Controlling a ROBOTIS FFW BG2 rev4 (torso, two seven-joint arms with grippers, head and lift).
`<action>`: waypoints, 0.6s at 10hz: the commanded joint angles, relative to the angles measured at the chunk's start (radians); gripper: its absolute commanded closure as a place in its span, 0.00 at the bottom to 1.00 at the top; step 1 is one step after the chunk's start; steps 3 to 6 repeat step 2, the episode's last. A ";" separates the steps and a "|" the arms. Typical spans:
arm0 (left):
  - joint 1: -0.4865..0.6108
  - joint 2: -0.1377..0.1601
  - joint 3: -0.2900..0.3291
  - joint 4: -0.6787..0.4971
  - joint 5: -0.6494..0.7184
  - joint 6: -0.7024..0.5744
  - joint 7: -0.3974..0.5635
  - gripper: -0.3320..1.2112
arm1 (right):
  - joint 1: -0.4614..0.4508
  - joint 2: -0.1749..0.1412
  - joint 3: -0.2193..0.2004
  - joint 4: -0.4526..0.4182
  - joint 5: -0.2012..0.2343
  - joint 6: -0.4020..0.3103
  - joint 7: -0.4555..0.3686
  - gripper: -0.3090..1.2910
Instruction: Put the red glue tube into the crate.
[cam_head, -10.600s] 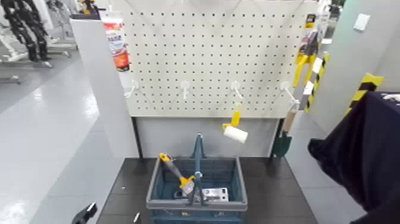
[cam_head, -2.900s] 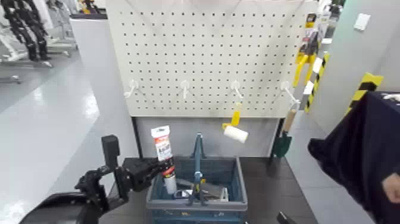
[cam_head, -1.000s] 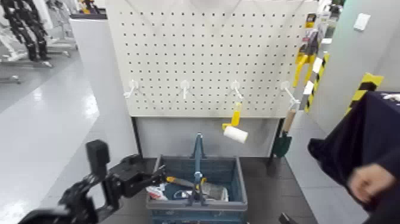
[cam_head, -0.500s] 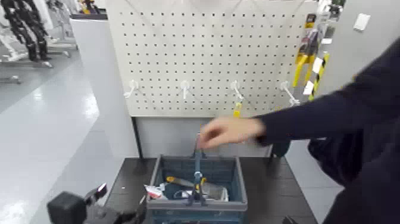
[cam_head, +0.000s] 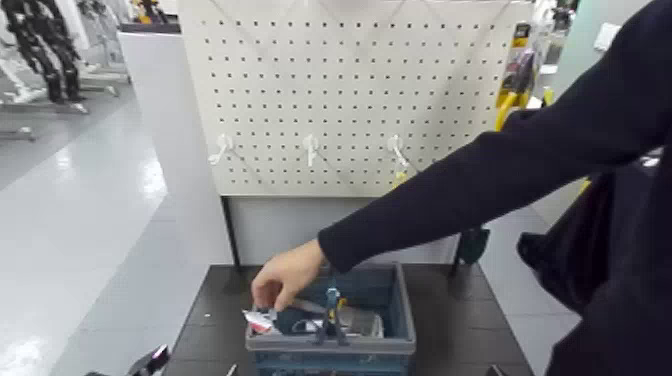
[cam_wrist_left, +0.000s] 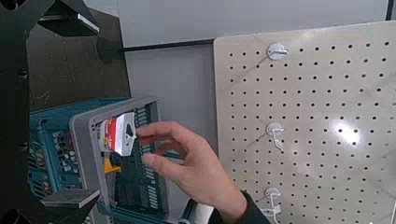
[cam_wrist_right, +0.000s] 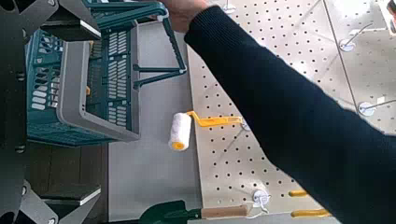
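my left fingers (cam_wrist_left: 77, 112) spread, nothing in them | tube (cam_wrist_left: 120, 133) at crate (cam_head: 330, 345) rim, person's hand (cam_wrist_left: 191, 168) way nearer than me | right fingers (cam_wrist_right: 70, 114) spread too

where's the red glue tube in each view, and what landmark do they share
head view: the red glue tube, lower centre-left, at the crate's left near corner
left wrist view: left of centre, by the hand
right wrist view: not visible
shared landmark: the crate's grey rim
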 joint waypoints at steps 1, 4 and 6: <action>-0.003 0.002 -0.005 0.001 -0.004 -0.001 0.001 0.27 | -0.003 -0.002 0.001 -0.005 0.008 0.009 0.000 0.28; -0.003 0.005 -0.006 0.001 -0.004 0.001 -0.001 0.27 | -0.003 -0.002 -0.001 -0.012 0.020 0.023 0.000 0.28; -0.003 0.005 -0.006 0.001 -0.004 0.001 -0.001 0.27 | -0.003 -0.002 -0.001 -0.012 0.020 0.023 0.000 0.28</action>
